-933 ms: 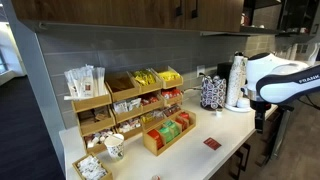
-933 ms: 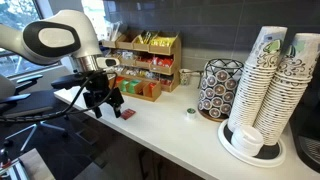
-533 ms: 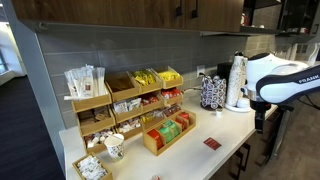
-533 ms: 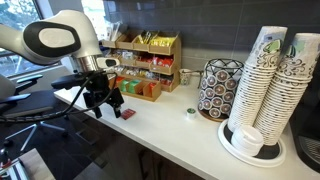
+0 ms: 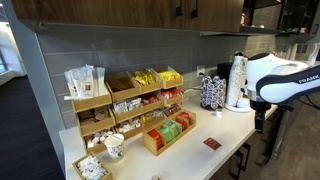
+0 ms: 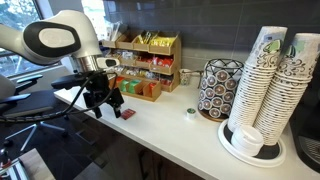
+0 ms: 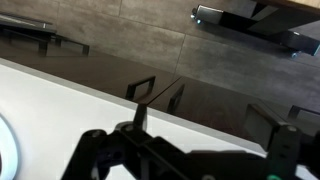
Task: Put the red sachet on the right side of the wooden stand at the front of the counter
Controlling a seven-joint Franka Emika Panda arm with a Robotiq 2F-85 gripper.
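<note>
The red sachet (image 5: 211, 143) lies flat on the white counter (image 5: 226, 124) near its front edge, in front of and beside the low wooden stand (image 5: 166, 133) with green, orange and red packets. In an exterior view the sachet (image 6: 126, 114) lies just beside my gripper (image 6: 102, 103), which hangs open and empty over the counter's front edge, near the stand (image 6: 144, 89). In the wrist view my gripper (image 7: 205, 120) looks over the counter's edge (image 7: 60, 85) at the dark floor; the sachet is out of view there.
A tiered wooden rack (image 5: 124, 95) stands behind the stand. A paper cup (image 5: 114, 146) and a tray of packets (image 5: 92, 168) sit at one end. A patterned pod holder (image 6: 215, 88), stacked cups (image 6: 270, 80) and a small round object (image 6: 190, 113) stand further along.
</note>
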